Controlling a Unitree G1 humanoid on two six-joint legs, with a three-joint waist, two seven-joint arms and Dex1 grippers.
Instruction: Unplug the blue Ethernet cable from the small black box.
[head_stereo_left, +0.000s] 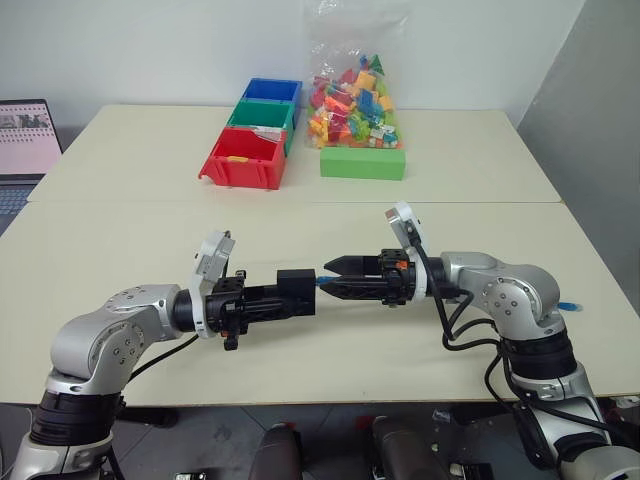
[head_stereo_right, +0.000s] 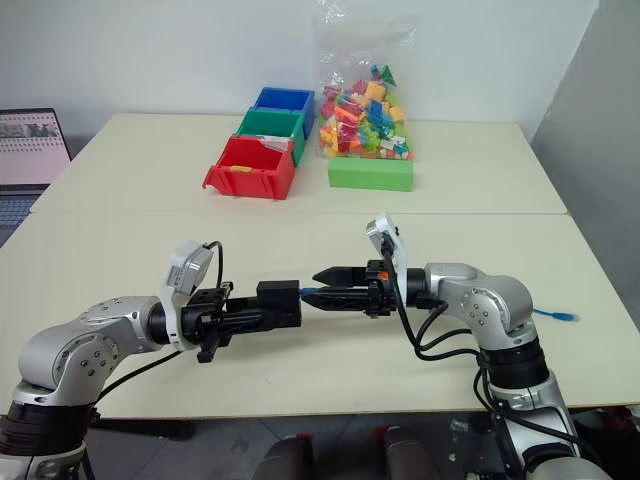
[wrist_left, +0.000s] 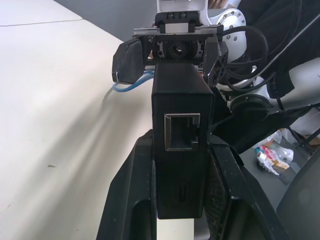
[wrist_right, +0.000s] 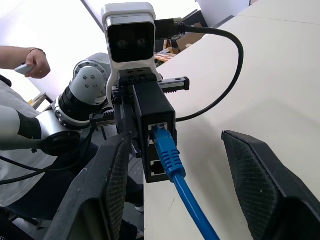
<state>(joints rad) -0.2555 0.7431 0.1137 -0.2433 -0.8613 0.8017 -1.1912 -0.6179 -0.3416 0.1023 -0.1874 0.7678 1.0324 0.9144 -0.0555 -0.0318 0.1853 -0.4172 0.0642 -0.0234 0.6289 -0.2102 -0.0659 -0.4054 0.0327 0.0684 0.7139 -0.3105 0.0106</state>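
Over matte cream table (head_stereo_left: 120, 220), ribbed blue Ethernet cable (wrist_right: 170, 160) enters squarish small black box (wrist_right: 155, 112).

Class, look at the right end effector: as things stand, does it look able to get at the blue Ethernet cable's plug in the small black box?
Probably yes. The right end effector stands open, one finger either side of the blue Ethernet cable. The left end effector holds the small black box facing it.

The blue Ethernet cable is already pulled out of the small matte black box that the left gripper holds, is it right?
No. The blue Ethernet cable is not out: its plug sits in a port of the small matte black box, as the right wrist view shows. The left gripper does hold the box.
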